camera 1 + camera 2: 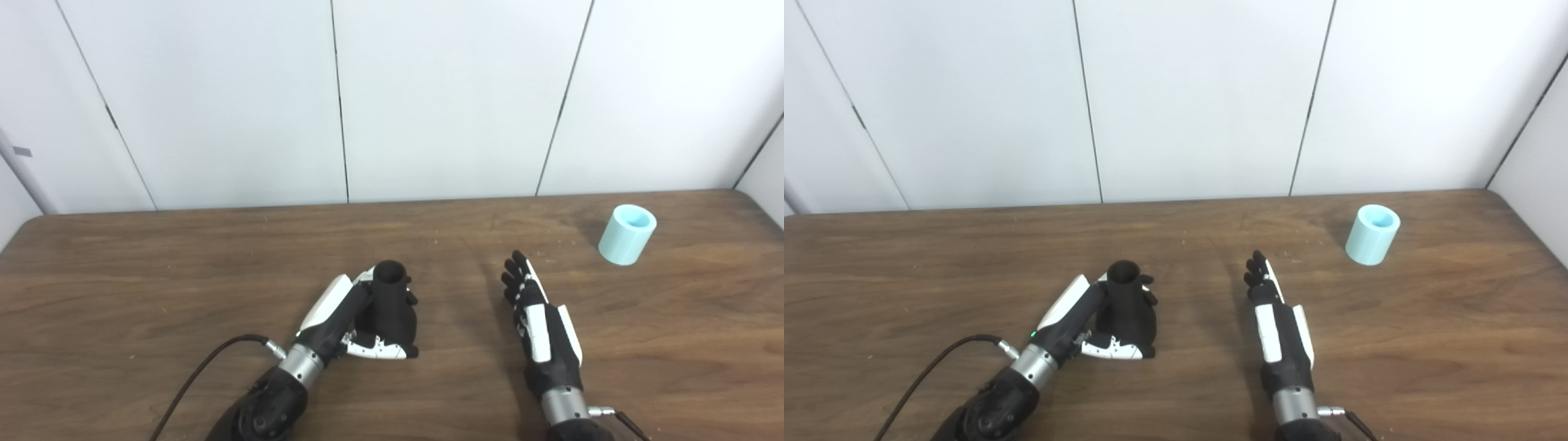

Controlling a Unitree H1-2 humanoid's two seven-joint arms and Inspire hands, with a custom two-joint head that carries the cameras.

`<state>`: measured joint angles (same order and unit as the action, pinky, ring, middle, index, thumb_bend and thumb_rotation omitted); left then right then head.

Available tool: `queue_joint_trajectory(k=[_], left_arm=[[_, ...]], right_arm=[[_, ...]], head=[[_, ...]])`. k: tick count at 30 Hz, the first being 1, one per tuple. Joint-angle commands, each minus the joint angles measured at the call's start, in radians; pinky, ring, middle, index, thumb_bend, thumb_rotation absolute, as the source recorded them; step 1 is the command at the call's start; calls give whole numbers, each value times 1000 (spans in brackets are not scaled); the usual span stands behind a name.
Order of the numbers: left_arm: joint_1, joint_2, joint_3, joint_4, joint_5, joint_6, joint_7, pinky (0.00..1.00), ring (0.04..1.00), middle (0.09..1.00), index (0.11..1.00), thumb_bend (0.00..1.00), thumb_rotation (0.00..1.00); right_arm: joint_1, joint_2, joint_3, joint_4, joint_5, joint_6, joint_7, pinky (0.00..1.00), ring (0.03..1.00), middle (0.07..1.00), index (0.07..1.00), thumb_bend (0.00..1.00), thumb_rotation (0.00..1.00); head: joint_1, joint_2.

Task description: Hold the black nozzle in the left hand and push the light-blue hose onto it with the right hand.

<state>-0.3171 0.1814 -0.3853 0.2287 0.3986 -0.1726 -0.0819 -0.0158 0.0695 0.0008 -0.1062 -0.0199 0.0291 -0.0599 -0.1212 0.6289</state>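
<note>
The black nozzle [392, 303] stands upright on the brown table [153, 275], its narrow open neck pointing up. My left hand [352, 321] is wrapped around its wide base, fingers behind and thumb across the front. The light-blue hose piece [626, 234], a short hollow cylinder, stands upright at the far right of the table, apart from both hands. My right hand [539, 318] hovers low over the table between the nozzle and the hose, open, fingers straight and pointing away from me, holding nothing.
White wall panels [453, 98] rise directly behind the table's far edge. A black cable [202, 373] runs from my left wrist toward the bottom edge. Bare wood lies between my right hand and the hose.
</note>
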Motion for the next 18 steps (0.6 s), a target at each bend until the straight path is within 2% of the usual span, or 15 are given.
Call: queue_joint_trajectory(k=[1,5,9,14,15,18], left_arm=[[69,-3,-31,34,31,9,-23,1000,972,811,484,524,77],[69,-6,-39,42,36,9,-28,1000,973,812,484,524,77],[66,-2,-40,55,36,3,-28,1000,973,815,484,524,77],[63,0,-33,74,31,-11,-19,1000,974,815,484,524,77],[64,-1,-32,76,32,-11,-16,1000,974,816,484,524,77],[65,-6,-32,82,36,-13,-10,1000,974,816,484,524,77]], right_arm=[[-23,7,5,-40,-2,-19,-1,974,964,963,980,615,1000],[-26,-2,-2,-45,3,-15,1,972,963,963,980,615,1000],[-46,-19,-22,-91,20,35,4,947,941,943,951,629,1000],[-102,-61,-52,-201,21,140,5,819,831,830,796,670,967],[-115,-81,-56,-214,6,137,6,774,791,790,772,679,949],[-143,-145,-56,-221,-47,99,14,730,756,754,757,687,925]], head=[[-5,-1],[-8,-11],[-8,-20],[-21,-34],[-21,-34],[-26,-38]])
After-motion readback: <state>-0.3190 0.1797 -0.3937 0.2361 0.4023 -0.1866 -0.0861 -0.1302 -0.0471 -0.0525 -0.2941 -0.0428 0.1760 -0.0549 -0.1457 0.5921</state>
